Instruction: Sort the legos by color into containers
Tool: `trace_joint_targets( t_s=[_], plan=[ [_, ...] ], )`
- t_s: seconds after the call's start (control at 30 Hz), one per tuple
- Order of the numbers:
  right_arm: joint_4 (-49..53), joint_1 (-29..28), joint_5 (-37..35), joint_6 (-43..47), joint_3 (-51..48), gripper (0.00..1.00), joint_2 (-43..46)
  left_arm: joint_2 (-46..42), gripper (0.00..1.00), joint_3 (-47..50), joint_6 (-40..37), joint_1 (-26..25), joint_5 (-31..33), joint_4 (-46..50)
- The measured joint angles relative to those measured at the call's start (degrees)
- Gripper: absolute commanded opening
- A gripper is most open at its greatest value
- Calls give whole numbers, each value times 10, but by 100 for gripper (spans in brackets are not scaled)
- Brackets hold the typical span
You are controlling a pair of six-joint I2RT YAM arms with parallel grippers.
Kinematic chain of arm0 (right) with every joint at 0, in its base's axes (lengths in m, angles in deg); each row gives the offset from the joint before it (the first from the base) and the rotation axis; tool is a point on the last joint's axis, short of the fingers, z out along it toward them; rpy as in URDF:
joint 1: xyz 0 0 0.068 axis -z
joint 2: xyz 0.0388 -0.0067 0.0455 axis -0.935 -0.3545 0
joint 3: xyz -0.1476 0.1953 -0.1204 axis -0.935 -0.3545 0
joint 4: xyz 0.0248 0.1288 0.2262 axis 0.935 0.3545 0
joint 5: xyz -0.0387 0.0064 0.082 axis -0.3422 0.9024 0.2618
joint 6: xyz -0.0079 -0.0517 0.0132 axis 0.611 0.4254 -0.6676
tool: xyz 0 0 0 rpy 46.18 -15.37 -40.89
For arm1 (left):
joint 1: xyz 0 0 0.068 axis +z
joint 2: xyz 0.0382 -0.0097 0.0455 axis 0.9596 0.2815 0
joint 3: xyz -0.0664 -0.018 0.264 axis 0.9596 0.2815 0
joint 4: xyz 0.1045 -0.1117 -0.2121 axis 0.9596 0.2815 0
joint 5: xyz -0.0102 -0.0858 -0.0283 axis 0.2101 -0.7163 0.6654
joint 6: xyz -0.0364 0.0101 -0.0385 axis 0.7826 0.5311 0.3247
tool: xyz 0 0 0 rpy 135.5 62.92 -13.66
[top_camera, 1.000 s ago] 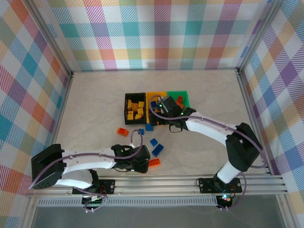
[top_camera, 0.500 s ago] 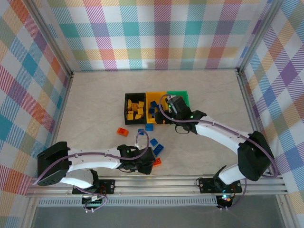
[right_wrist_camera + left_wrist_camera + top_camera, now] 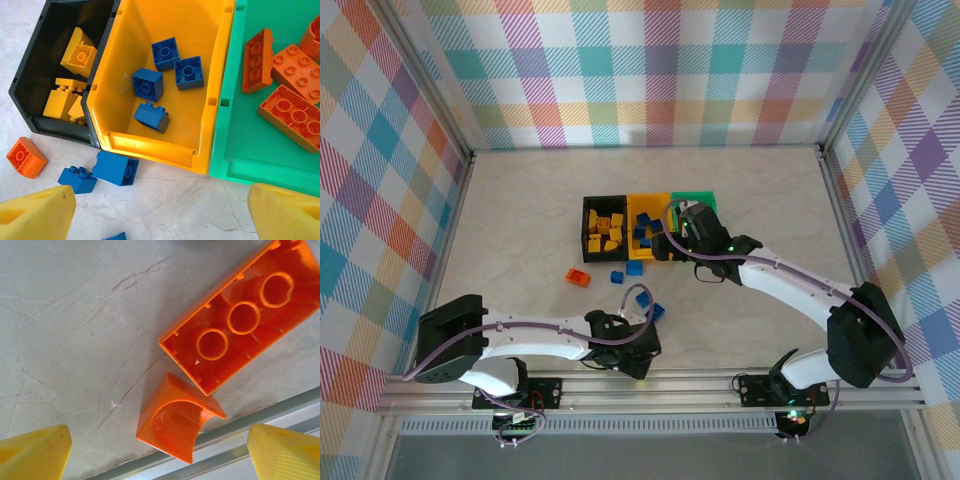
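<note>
Left end effector (image 3: 159, 452) hangs spread open above a long orange lego (image 3: 240, 315) and a curved orange lego (image 3: 175, 422) at the table's (image 3: 75, 315) near edge; next, I'd guess, grip one for the green container (image 3: 235, 145).

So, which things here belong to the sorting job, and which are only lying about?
Part of the job: black bin, yellow bin, green bin; loose blue bricks, loose orange brick near them; long orange brick and curved orange piece by the metal rail.
Just there: table, metal rail, plaid walls.
</note>
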Motion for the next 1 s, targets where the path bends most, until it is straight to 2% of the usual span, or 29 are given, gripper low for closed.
trace_joint_targets(
  t_s=[0.1, 0.2, 0.5, 0.83, 1.0],
  plan=[
    [0, 3, 1, 0, -7, 89, 3, 20, 80, 0, -8, 0, 0, -2],
    [0, 5, 2, 0, -17, 89, 5, 46, 68, 0, -13, 0, -2, -12],
    [0, 11, 4, 0, -22, 89, 12, 45, 44, 0, -22, 12, -9, -27],
    [0, 12, 4, -2, -22, 89, 14, -9, 36, 44, -10, 52, -23, -54],
    [0, 14, 4, -8, -37, 89, 34, -63, 34, 47, -19, 121, -14, -40]
  ],
)
